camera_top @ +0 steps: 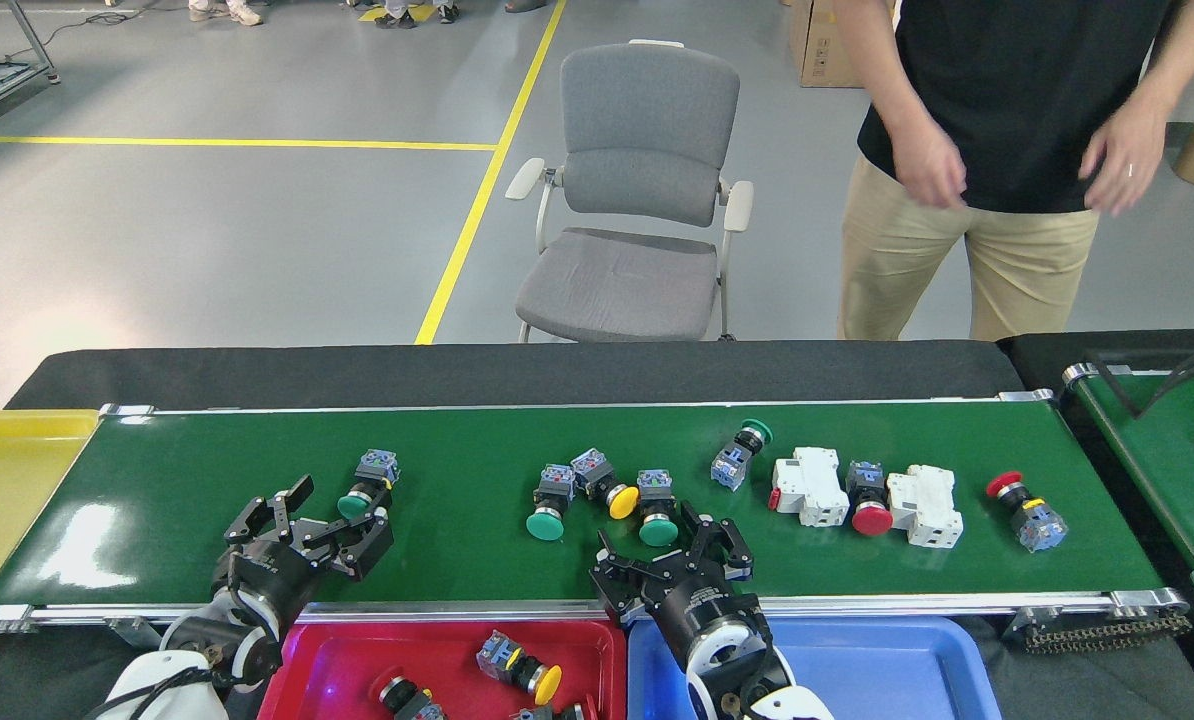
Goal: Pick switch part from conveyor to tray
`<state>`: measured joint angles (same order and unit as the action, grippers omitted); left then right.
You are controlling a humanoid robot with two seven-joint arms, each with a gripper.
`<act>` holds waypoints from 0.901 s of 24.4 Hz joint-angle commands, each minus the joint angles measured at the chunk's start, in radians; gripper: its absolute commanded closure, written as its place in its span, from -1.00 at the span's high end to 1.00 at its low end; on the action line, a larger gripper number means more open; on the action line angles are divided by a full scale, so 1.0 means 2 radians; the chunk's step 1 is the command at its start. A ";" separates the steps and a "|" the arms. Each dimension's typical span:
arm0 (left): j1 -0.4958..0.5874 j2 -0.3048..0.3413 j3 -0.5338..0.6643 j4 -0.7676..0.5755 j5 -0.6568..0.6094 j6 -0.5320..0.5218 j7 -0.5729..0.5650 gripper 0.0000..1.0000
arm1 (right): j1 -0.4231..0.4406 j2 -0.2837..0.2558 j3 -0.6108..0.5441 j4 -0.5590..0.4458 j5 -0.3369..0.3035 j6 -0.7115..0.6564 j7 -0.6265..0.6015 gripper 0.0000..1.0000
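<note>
The conveyor (207,470) is the landmark here: a long dark-green belt with silver rails, and every place below is given from it. On its left half lies one green-capped switch part (364,485), and the left gripper (302,520) hangs just in front of this part with its fingers spread open, holding nothing; whether a fingertip touches the part is hard to see. Near the belt's middle three switch parts (597,490) lie close together, two green-capped and one yellow-capped. The right gripper (672,550) is over the belt's near edge, just in front of this group, also open and empty. Further to the right along the belt are more switches and two white blocks (862,492). In front of the conveyor stands a red tray (327,660), with some parts in it cut off by the frame bottom, and a blue tray (887,665), partly hidden by the right arm. Behind the conveyor a person (997,150) stands, cut off at the top.
</note>
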<state>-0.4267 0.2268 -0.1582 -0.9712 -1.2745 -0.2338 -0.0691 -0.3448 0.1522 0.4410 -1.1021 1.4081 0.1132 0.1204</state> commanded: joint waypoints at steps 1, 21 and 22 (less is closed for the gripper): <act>-0.026 -0.002 0.002 0.025 -0.002 0.002 0.002 0.63 | -0.020 0.004 -0.001 0.017 -0.007 0.009 -0.009 0.69; 0.072 0.009 -0.014 -0.142 -0.016 -0.088 0.002 -0.79 | 0.129 -0.048 0.078 -0.201 0.012 -0.093 -0.033 -0.78; 0.105 0.026 -0.011 -0.196 -0.017 -0.121 0.002 -0.70 | 0.144 -0.050 0.092 -0.214 0.020 -0.094 -0.033 -0.42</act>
<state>-0.2327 0.2482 -0.1931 -1.2825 -1.3069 -0.3989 -0.0614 -0.0608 0.0511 0.6062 -1.4915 1.4379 -0.0449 0.0635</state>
